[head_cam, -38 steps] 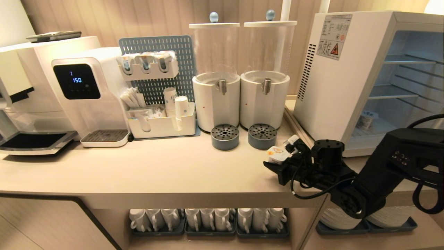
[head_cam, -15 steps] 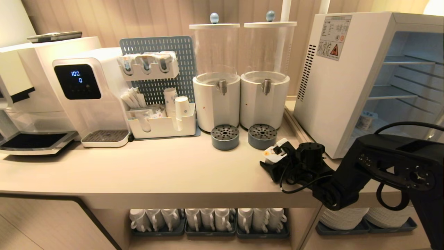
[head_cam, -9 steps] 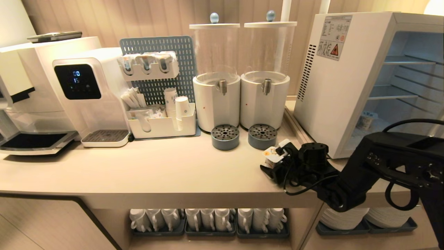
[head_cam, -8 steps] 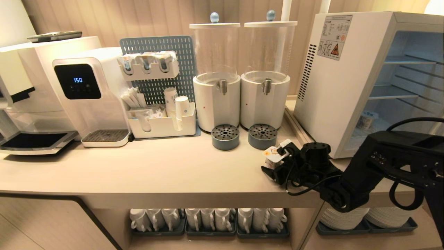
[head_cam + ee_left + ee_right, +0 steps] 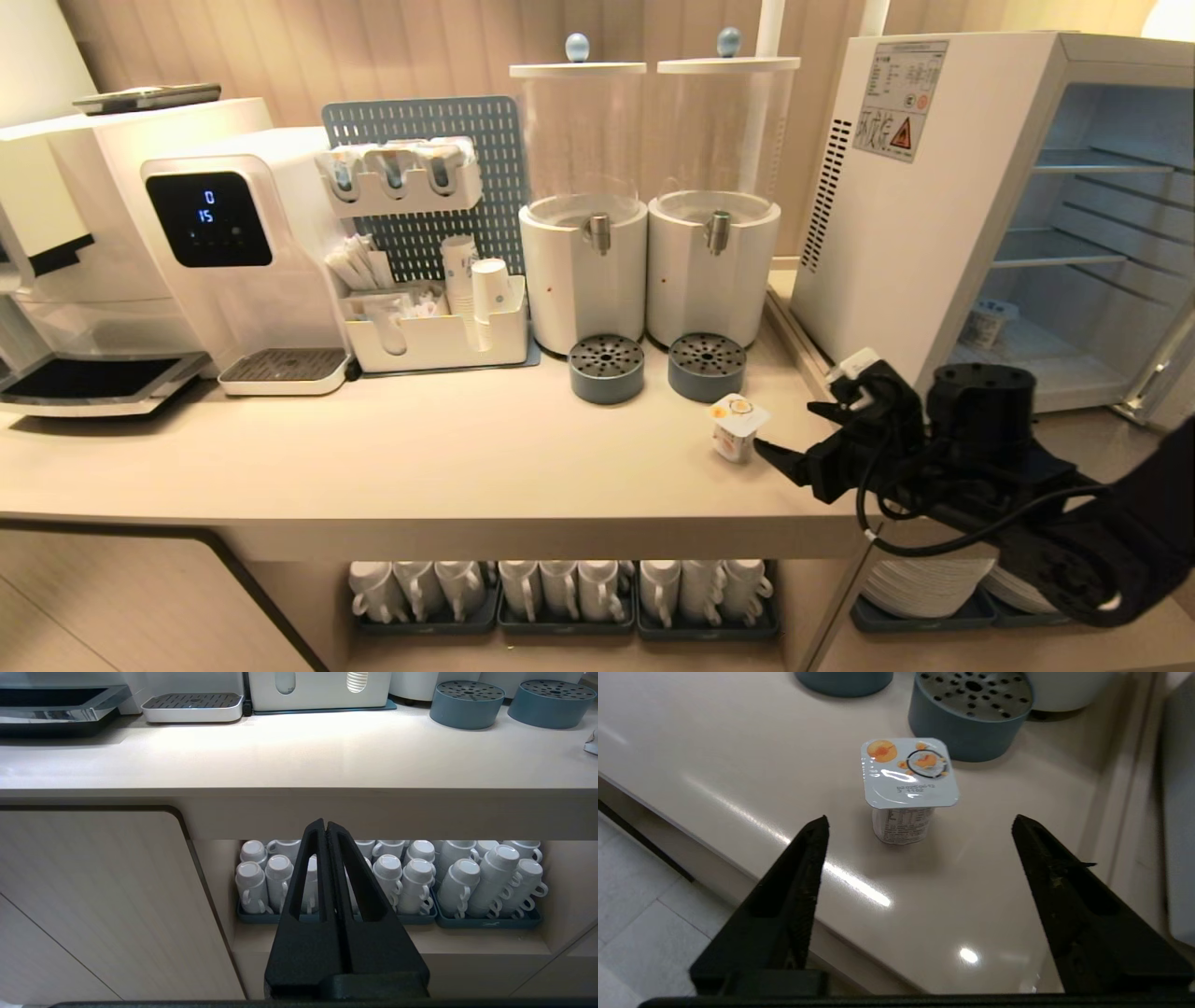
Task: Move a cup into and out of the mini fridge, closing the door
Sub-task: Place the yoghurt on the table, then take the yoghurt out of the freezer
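Note:
A small foil-lidded cup (image 5: 736, 425) (image 5: 909, 772) stands upright and free on the beige counter (image 5: 448, 457), near its front edge. My right gripper (image 5: 794, 427) (image 5: 920, 820) is just to the cup's right, open wide, with nothing between its fingers. The white mini fridge (image 5: 896, 233) stands open at the right, showing its wire shelves. Only a pale strip of the door (image 5: 1158, 383) shows at the far right edge. My left gripper (image 5: 325, 823) is shut and empty, parked below the counter edge in front of the mug shelf.
Two blue-grey drip trays (image 5: 707, 366) sit under the white dispensers (image 5: 714, 261) just behind the cup. Another small cup (image 5: 990, 322) stands on the fridge floor. White mugs (image 5: 560, 588) and plates (image 5: 924, 588) fill the shelf below. A water machine (image 5: 233, 252) is at the left.
My right gripper has opened and let go of the cup, which now stands on the counter. The arm has drawn back to the right, away from it.

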Tool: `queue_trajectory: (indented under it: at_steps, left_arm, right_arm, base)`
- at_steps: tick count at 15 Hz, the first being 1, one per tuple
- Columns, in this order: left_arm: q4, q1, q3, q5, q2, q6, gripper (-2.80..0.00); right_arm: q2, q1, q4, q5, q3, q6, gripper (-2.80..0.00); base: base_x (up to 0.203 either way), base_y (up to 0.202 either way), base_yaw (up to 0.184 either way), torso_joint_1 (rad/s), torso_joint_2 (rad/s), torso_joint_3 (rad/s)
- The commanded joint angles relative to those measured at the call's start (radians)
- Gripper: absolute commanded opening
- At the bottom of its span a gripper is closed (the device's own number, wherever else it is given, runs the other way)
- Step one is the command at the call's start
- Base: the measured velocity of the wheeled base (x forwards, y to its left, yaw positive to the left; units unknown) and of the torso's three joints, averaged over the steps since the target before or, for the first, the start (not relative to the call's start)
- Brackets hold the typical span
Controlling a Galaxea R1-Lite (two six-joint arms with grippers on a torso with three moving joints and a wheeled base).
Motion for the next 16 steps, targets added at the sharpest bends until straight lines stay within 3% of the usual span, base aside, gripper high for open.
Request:
queue_trajectory:
  at_steps: [1,4,7,9,12,14,16]
  left_arm:
    - [0.000,0.000,0.002,0.000,0.000,-0.002,-2.80]
    - [0.000,0.000,0.002,0.000,0.000,-0.002,-2.80]
    - [0.000,0.000,0.002,0.000,0.000,-0.001,-2.80]
    - [0.000,0.000,0.002,0.000,0.000,0.000,-2.80]
    - [0.000,0.000,0.002,0.000,0.000,0.000,-2.80]
    - [0.000,0.000,0.002,0.000,0.000,0.000,-2.80]
    - [0.000,0.000,0.002,0.000,0.000,0.000,-2.80]
  right_arm:
    - [-0.240,0.002,-0.005,-0.024,0.102,0.002,-2.80]
    - [-0.515,0.003,0.043,-0.092,0.242,0.009,-2.80]
    - [-0.857,0.005,0.210,-0.222,0.288,0.012,-2.80]
    - [-1.129,0.006,0.437,-0.307,0.275,0.013,-2.80]
    - [-1.518,-0.043,0.958,-0.409,0.195,0.058,-2.80]
    - [-1.640,-0.093,1.201,-0.529,0.132,0.156,-2.80]
    - [-1.646,-0.163,1.324,-0.585,0.018,0.191,-2.80]
  base:
    - [0.000,0.000,0.000,0.000,0.00,0.000]
    - [0.000,0.000,0.000,0.000,0.00,0.000]
    - [0.000,0.000,0.000,0.000,0.00,0.000]
    - [0.000,0.000,0.000,0.000,0.00,0.000]
    - [0.000,0.000,0.000,0.000,0.00,0.000]
    - [0.000,0.000,0.000,0.000,0.00,0.000]
    - [0.000,0.000,0.000,0.000,0.00,0.000]
